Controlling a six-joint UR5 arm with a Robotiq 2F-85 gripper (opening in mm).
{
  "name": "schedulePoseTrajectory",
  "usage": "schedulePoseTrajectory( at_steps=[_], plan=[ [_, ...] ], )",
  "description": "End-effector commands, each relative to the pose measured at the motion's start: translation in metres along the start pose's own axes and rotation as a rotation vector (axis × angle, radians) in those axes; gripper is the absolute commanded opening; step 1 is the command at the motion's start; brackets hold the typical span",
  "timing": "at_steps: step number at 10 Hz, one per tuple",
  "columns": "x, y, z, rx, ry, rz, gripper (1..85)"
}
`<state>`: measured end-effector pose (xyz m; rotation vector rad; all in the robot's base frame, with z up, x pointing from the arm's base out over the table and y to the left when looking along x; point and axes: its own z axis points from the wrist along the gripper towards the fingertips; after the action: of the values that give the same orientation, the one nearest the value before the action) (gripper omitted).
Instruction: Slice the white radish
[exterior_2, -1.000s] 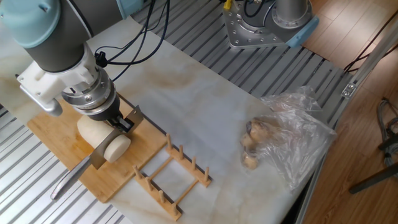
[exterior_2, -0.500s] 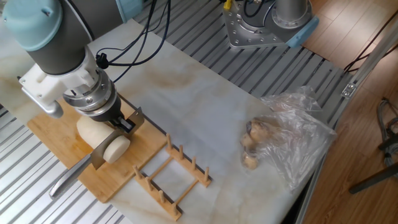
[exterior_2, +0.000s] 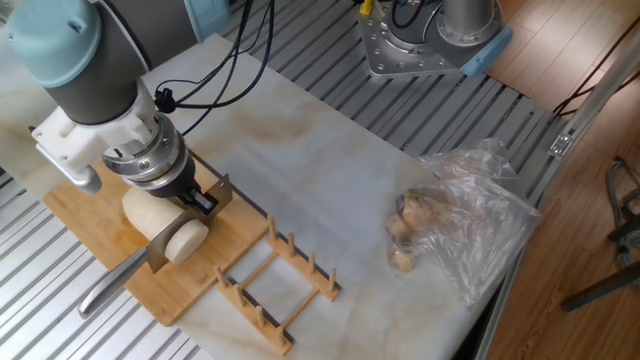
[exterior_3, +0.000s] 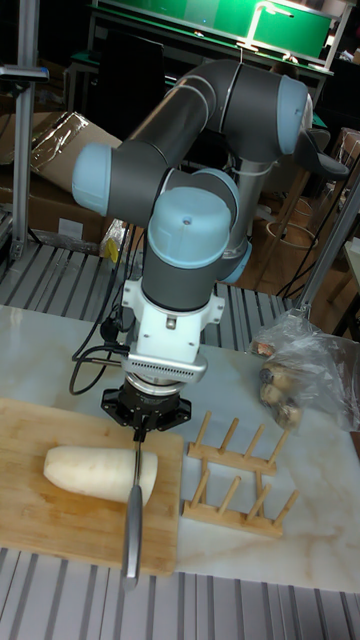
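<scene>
Bamboo board carries white radish; end effector seemingly clenches knife, blade visible in both views.

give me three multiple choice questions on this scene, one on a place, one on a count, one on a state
1. Where does the white radish lie?
A. on the wooden cutting board
B. in the plastic bag
C. on the wooden rack

2. How many wooden racks are on the table?
A. three
B. one
C. none

3. How is the knife placed?
A. flat beside the board
B. blade in the radish near one end
C. inside the bag

Answers: 1 A, the radish rests on the board. 2 B, a single wooden rack stands beside the board. 3 B, the blade under the pincer sits in the radish.
</scene>
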<state>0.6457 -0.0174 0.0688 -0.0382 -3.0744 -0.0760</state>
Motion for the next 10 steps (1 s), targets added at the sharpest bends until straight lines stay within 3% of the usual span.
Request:
schedulePoseTrajectory(
  at_steps=[1,5,8,10],
  plan=[
    [0.001,-0.001,-0.008,-0.016,0.018,0.0,1.3],
    [-0.005,0.008,0.001,-0.011,-0.002,0.025,1.3],
    [-0.002,0.002,-0.015,-0.014,0.032,0.011,1.3],
    [-0.002,0.001,-0.013,-0.016,0.029,0.006,1.3]
  ],
)
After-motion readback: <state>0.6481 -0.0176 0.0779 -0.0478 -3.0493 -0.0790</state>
